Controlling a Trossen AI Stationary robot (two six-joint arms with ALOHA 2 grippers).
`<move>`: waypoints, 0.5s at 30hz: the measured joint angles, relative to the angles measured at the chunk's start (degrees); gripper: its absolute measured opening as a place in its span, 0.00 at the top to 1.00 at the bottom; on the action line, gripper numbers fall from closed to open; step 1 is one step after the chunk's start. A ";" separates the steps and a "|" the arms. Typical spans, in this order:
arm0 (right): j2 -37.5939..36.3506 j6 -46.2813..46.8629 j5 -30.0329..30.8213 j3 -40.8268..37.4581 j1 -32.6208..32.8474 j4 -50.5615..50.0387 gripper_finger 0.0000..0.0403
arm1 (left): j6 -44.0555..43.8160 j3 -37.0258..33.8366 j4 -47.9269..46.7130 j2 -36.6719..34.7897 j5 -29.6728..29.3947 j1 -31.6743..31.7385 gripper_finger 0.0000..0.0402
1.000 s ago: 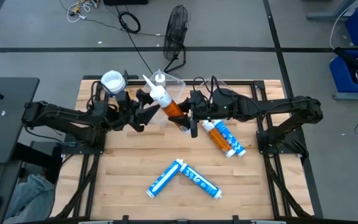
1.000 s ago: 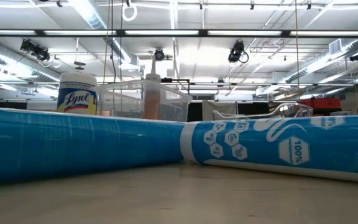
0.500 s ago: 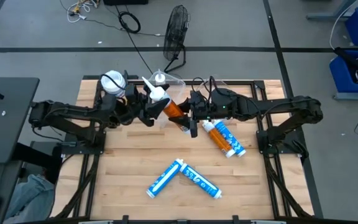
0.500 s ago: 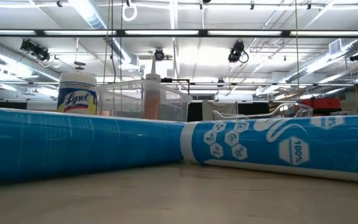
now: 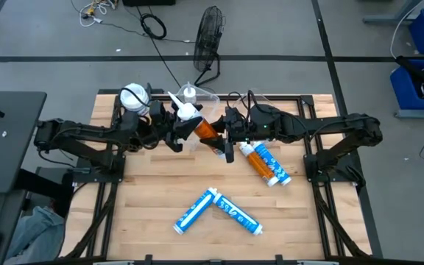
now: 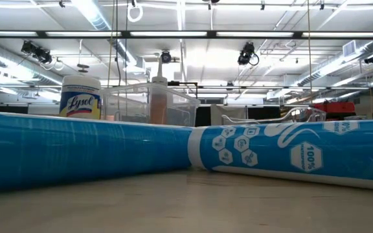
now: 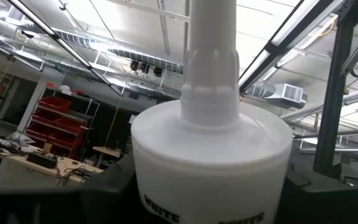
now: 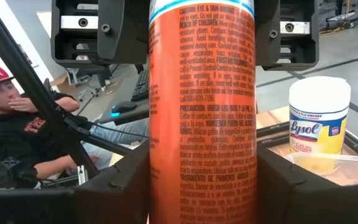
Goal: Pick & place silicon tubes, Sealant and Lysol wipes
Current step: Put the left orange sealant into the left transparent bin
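An orange tube point(image 5: 206, 129) with a white top and nozzle point(image 5: 185, 110) hangs tilted above the table's far middle, with both grippers on it. My left gripper point(image 5: 180, 128) reaches in from the left and is shut on the white top. My right gripper point(image 5: 224, 140) comes from the right and is shut on the orange body. The yellow Lysol wipes canister point(image 5: 133, 96) stands upright on its base at the far left, also in the low view point(image 6: 81, 97) and the right wrist view point(image 8: 319, 121). My left gripper has the tube's white top point(image 7: 151, 165), just below the nozzle, between its two fingers point(image 7: 101, 186). It comes from the table's left, slanting upward, fingers across the tube. My right gripper pinches the orange body point(image 8: 163, 180) between its two fingers point(image 8: 114, 190), about level from the table's right, fingers across the tube. The tube is clear of the table, its nozzle toward the far left.
A clear bin point(image 5: 201, 99) at the far middle holds an upright tube point(image 6: 158, 90). An orange tube and a blue-white one point(image 5: 267, 163) lie right of centre and two more point(image 5: 219, 210) blue-white ones near the front. A person point(image 8: 11, 118) sits off the table's front left corner.
My left gripper has moved toward the table's right and a little up to the tube's white top, and its fingers have closed on it. The right gripper and the tube have kept still.
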 joint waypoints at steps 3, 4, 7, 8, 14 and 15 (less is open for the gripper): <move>0.00 0.07 -0.01 0.00 0.00 0.10 0.38 | 0.93 0.00 -0.12 0.00 0.29 -0.02 0.48; -0.01 0.15 0.00 0.04 0.00 0.16 0.34 | 1.18 -0.02 -0.53 0.02 0.19 0.10 0.48; -0.20 0.52 -0.33 0.15 0.00 -1.34 0.24 | 1.64 -0.09 -0.69 0.09 0.09 0.60 0.48; -0.45 0.64 -0.85 0.15 -0.02 -2.68 0.22 | 1.53 -0.09 -0.45 0.09 -0.01 0.82 0.47; -2.92 -0.06 -1.70 0.15 -0.01 -8.96 0.21 | 1.31 -0.09 -0.52 0.03 0.37 1.68 0.47; -3.81 -0.31 -1.57 0.15 -0.02 -10.72 0.22 | 1.46 -0.09 -0.63 0.02 0.40 1.92 0.47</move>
